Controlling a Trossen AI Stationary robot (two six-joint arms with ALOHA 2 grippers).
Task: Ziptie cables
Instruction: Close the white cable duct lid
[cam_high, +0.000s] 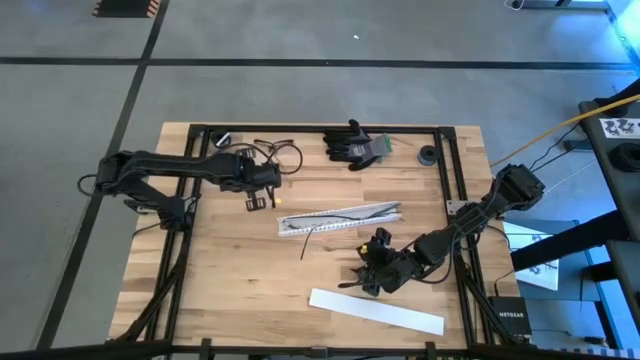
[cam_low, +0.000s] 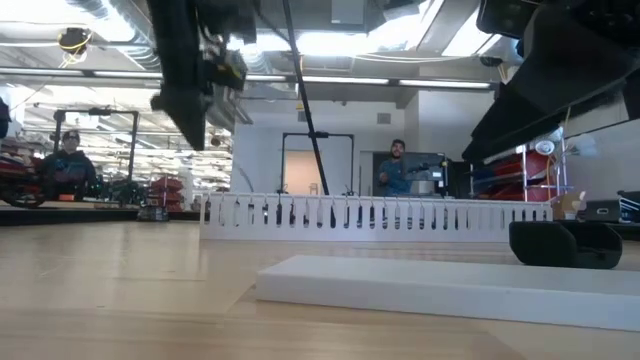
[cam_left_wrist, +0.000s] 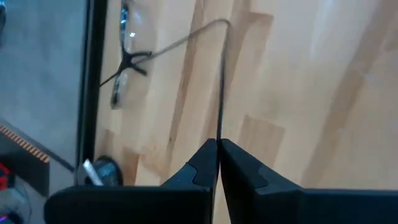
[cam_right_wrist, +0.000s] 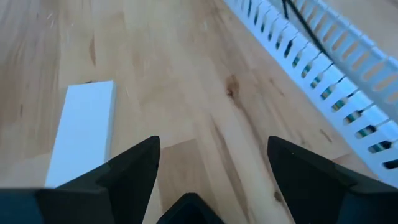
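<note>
Black and stiff, a thin ziptie (cam_left_wrist: 221, 81) is pinched in the left claw (cam_left_wrist: 217, 152), whose two fingers are pressed together on it.

Wood is what the desk (cam_high: 220, 280) is made of, pale and smooth with long grain lines. The held ziptie runs straight out from the left claw's tips, then bends over toward the back edge of the desk. The cables seem to lie inside the white slotted strip (cam_high: 340, 216) in the middle, which has a row of little teeth; only small bits of colour show through its slots. That strip lies long-ways across the desk, between both arms. The right claw (cam_right_wrist: 208, 165) hangs low with its fingers wide apart and nothing in them, just beside the strip and nearer to it. A flat white bar (cam_high: 375, 311) lies near the front edge.
</note>
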